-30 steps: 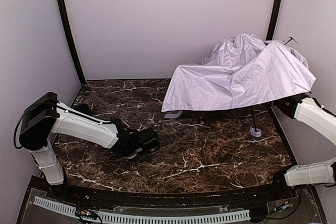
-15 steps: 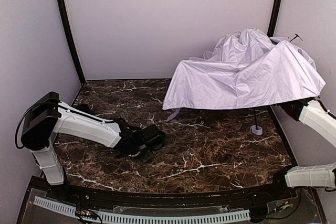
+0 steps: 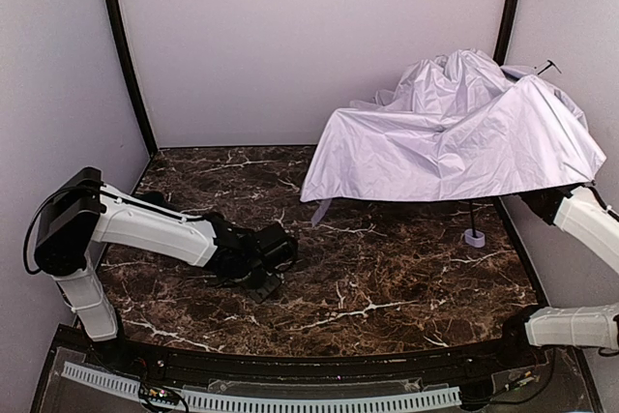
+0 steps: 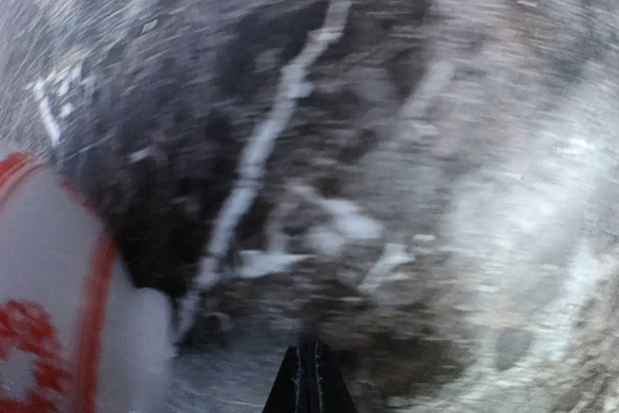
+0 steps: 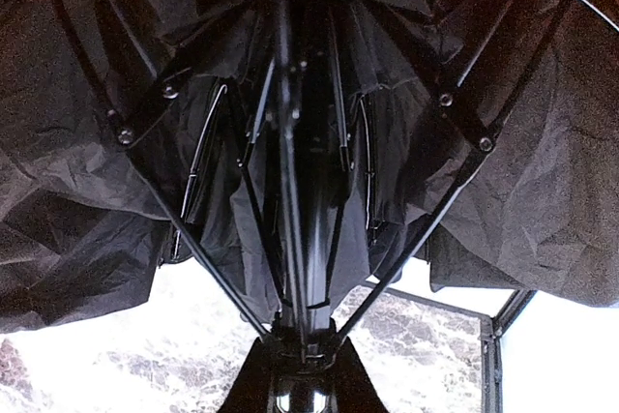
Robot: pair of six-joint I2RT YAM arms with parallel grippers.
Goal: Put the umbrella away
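The left hand [image 4: 309, 386] had its fingers pressed shut on nothing, low over the dark brown, white-veined marble surface [image 3: 387, 278]. Its blurred wrist view showed, at the left edge, what was probably a white rounded bowl with red pattern [image 4: 39, 336]. The middle of the surface lay open from that hand to the canopy's hem. The pale lavender fabric umbrella [image 3: 455, 137] stood open and crumpled in the far right corner, its creased canopy crowding the right wall and overhanging the surface. A thin black shaft [image 3: 468, 218] dropped to a small lavender knob [image 3: 473, 238]. Beneath the matte black underside, the right hand [image 5: 305, 374] was closed narrowly on the shaft among the metal ribs [image 5: 455, 132].
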